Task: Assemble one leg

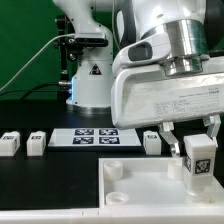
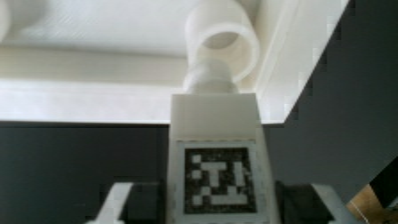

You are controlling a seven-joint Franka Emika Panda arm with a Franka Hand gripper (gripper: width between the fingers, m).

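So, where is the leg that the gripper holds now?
The leg is at the exterior view's right, held upright in the gripper, over the white slab; in the wrist view its end sits close to a round corner socket.

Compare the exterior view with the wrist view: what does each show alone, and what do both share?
Only the exterior view: three loose legs on the table, the marker board and the arm's base. Only the wrist view: the round socket just beyond the end of the held leg. Both: the gripper shut on that tagged leg, over the white slab.
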